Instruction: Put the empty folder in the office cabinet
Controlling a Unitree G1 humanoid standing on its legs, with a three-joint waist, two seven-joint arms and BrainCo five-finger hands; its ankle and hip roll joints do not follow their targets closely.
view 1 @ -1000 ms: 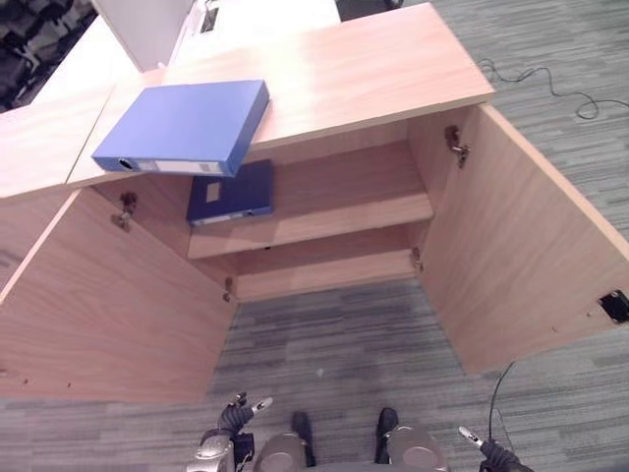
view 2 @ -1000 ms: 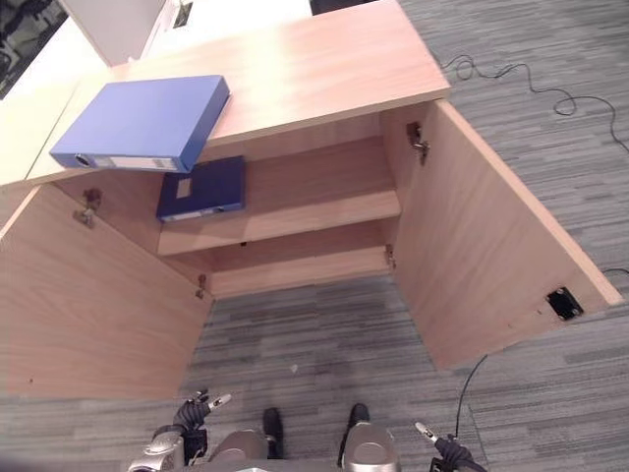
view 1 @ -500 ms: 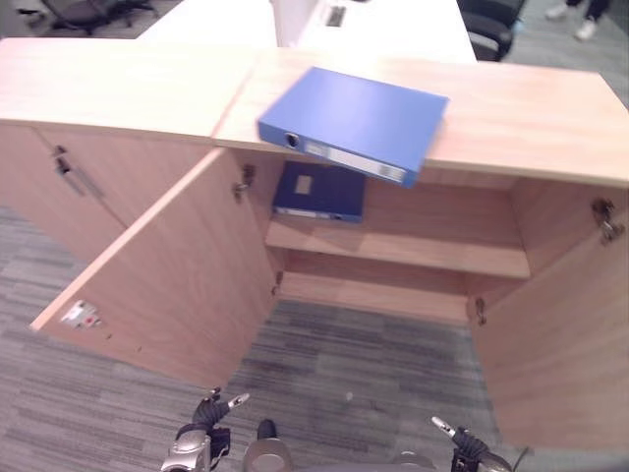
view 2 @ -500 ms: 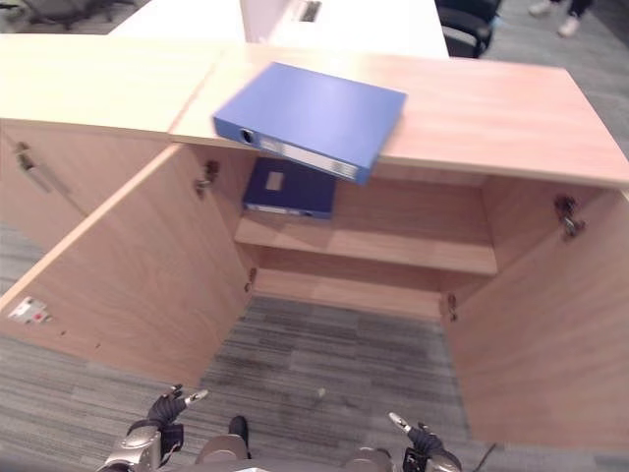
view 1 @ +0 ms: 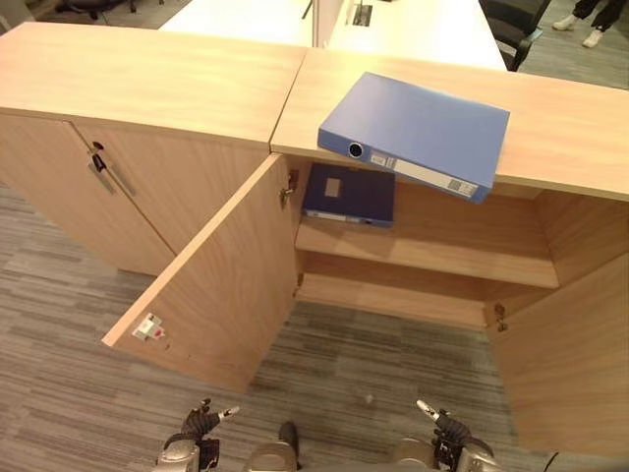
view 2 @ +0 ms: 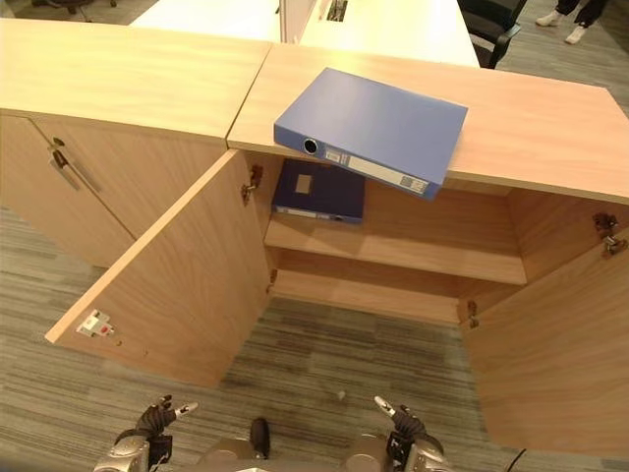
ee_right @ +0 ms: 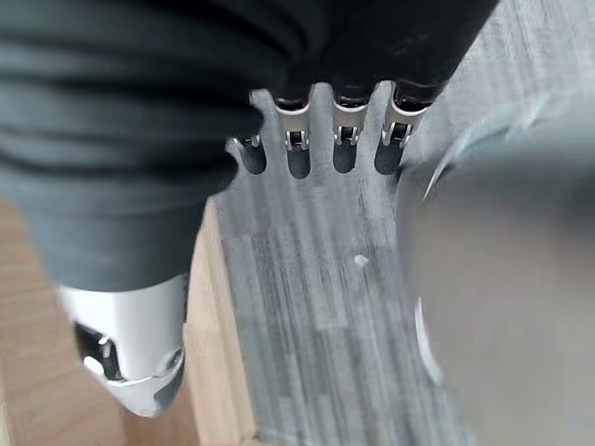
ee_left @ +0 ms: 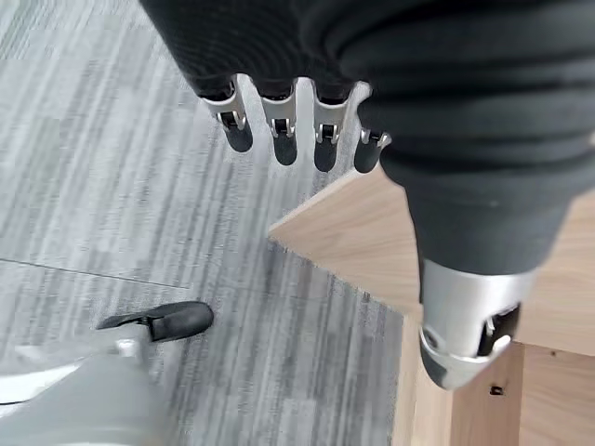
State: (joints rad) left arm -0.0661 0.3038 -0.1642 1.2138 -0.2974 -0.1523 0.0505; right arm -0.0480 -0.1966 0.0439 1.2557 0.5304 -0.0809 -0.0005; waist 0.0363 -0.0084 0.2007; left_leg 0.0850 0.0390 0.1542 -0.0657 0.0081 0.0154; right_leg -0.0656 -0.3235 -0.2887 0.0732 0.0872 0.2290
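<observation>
A light blue folder (view 1: 417, 132) lies flat on top of the wooden cabinet (view 1: 560, 128), with its labelled spine jutting over the front edge. Below it a darker blue folder (view 1: 350, 193) lies at the left end of the upper shelf (view 1: 462, 254). Both cabinet doors stand wide open: the left door (view 1: 216, 285) and the right door (view 1: 575, 364). My left hand (view 1: 200, 427) and right hand (view 1: 444, 429) hang low over the carpet, well short of the cabinet. Both are open and hold nothing, as the left hand's straight fingers (ee_left: 284, 132) and the right hand's straight fingers (ee_right: 297, 149) show.
A shut cabinet with a metal handle (view 1: 104, 169) adjoins on the left. White desks (view 1: 413, 25) and a dark chair (view 1: 516, 22) stand behind. A person's shoes (view 1: 590, 14) show at the far right. Grey carpet (view 1: 364, 359) lies between me and the lower shelf (view 1: 393, 297).
The whole picture has swung round, so the camera has moved. The folders and doors keep their places. Both hands stay low and open.
</observation>
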